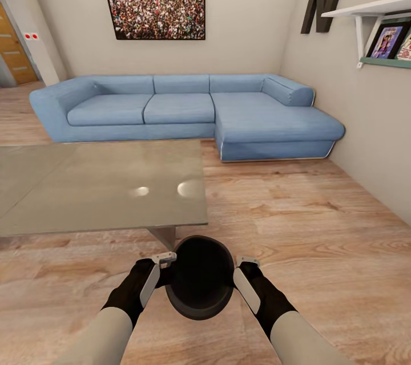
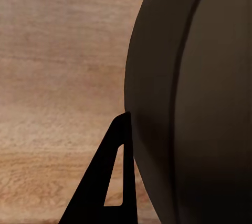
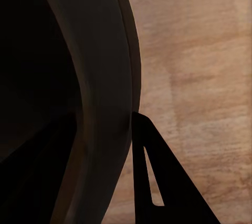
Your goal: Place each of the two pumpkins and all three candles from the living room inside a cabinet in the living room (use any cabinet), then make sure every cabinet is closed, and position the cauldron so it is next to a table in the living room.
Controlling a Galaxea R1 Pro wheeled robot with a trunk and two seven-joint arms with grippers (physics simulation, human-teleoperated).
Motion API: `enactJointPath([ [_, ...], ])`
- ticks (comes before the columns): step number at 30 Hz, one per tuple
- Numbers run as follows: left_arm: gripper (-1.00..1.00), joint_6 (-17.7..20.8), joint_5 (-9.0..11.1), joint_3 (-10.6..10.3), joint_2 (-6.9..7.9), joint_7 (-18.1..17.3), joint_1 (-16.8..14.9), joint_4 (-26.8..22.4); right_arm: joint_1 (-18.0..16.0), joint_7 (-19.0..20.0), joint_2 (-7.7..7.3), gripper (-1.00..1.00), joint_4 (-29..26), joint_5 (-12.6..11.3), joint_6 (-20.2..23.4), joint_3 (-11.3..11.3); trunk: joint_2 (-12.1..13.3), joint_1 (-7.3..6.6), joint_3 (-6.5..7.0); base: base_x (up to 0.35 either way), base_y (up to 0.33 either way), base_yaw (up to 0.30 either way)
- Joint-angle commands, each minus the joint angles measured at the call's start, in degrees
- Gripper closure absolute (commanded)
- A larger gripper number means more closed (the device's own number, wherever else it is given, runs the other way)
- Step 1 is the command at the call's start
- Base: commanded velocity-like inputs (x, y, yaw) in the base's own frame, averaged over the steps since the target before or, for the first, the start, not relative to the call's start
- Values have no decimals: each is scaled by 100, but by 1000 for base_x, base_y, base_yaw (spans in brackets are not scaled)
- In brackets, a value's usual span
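Both grippers clamp the cauldron [image 1: 200,284] from either side, left gripper [image 1: 161,274] and right gripper [image 1: 242,279] pressed on its belly, just off the table [image 1: 103,188] corner; only the left gripper's inner finger is hidden behind it.

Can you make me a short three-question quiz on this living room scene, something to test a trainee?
1. True or false: the cauldron is resting on top of the coffee table.
2. Multiple choice: how is the cauldron carried? A) by the left gripper alone; B) between the left gripper and right gripper, one on each side; C) hanging from a handle.
3. Fill in: beyond the coffee table stands a blue ____.

Key:
1. False. It is held over the wooden floor, just off the table's near corner.
2. B. In each wrist view one finger lies along the cauldron's outer wall.
3. Sofa.
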Motion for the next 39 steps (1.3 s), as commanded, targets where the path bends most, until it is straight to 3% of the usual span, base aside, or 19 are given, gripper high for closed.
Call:
enactJointPath([
  [1, 100, 2, 33, 53, 0, 2, -6, 5, -2, -1, 1, 100, -3, -32, -37, 59, -1, -1, 1, 2, 0, 0],
  [12, 100, 2, 34, 51, 0, 2, -7, 5, -2, -1, 1, 100, -3, -32, -44, 53, -361, 197, -161, 0, 0, 0],
  [39, 100, 2, 34, 54, 0, 2, -4, 5, -2, -1, 1, 100, -3, -96, -46, 26, -399, 267, -759, 0, 0, 0],
])
